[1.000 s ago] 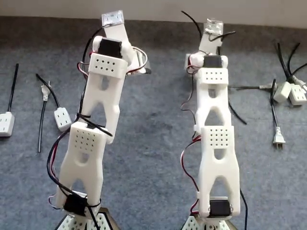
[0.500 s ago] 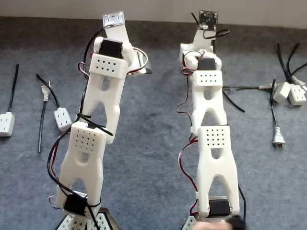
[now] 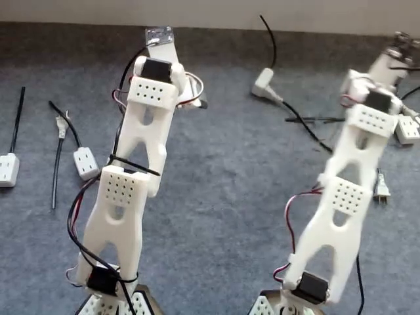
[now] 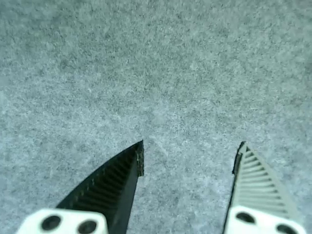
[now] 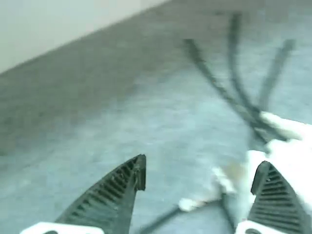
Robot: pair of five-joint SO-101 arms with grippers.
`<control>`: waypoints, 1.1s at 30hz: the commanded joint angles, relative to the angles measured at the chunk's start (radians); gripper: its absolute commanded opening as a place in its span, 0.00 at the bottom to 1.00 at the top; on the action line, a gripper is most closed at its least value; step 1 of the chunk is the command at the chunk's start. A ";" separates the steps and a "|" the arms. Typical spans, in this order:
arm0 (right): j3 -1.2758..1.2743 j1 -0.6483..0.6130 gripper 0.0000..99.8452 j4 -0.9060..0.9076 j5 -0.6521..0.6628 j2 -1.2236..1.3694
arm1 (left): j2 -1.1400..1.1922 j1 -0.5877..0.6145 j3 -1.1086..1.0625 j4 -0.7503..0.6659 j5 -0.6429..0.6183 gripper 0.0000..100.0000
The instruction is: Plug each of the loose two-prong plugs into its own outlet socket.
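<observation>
I'm seeing left gripper and right gripper gaping. I'm judging the right-edge two-prong plug light and rigid, best pinched by its body.

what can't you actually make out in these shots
High view: the right arm covers part of the far-right sockets; their slots and count are unclear.
High view: the frame edge cuts off the leftmost socket.
Right wrist view: a finger of the right gripper hides part of a white block; plug or socket, cannot tell.
</observation>
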State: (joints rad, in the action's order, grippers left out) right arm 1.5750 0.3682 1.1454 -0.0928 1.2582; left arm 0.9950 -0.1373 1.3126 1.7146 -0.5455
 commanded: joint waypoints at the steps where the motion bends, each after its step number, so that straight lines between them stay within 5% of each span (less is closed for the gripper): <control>1: 0.041 0.108 0.33 0.068 -0.009 -0.110 | -0.010 -0.022 0.013 -0.012 -0.009 0.30; 7: 0.038 0.174 0.27 0.127 -0.006 -0.111 | -0.008 -0.028 0.013 -0.012 -0.009 0.30; 14: 0.002 0.113 0.27 0.130 -0.005 -0.053 | -0.008 -0.027 0.012 -0.012 -0.009 0.30; 26: 0.002 0.128 0.27 -0.051 -0.011 0.157 | -0.008 -0.027 0.012 -0.012 -0.009 0.30; 33: 0.004 0.143 0.14 -0.050 -0.011 0.110 | -0.008 -0.027 0.012 -0.012 -0.009 0.30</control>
State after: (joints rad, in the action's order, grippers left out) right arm 1.5673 0.5033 1.1086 -0.0944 1.4316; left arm 0.9950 -0.1389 1.3126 1.7146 -0.5455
